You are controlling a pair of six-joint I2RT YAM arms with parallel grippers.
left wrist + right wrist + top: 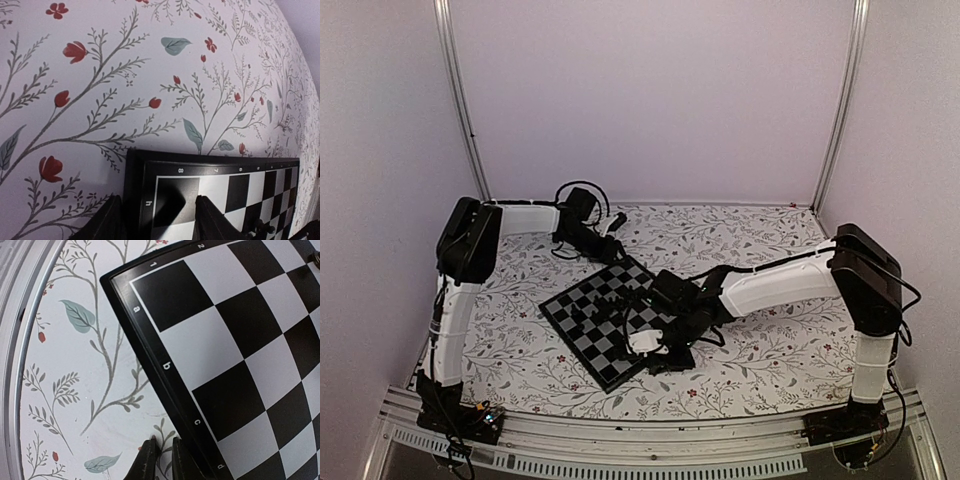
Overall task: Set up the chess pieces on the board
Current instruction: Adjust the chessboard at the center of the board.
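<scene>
Floral-print tabletop carries the flat black-and-grey checkered board. The left fingers are spread over its bare h8 corner, with nothing between them. The right fingers are slightly apart just off the c/d edge, above the tabletop, no piece seen in them. Tiny black chess pieces: only a few visible, further in on the board from both. Corner squares are bare, so setup looks mostly undone.

Pale walls, floral table cover

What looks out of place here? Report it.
The board sits askew: it is turned diagonally to the edges of the floral cover, with one corner pointing toward the near edge. Nothing looks spilled or damaged.
</scene>
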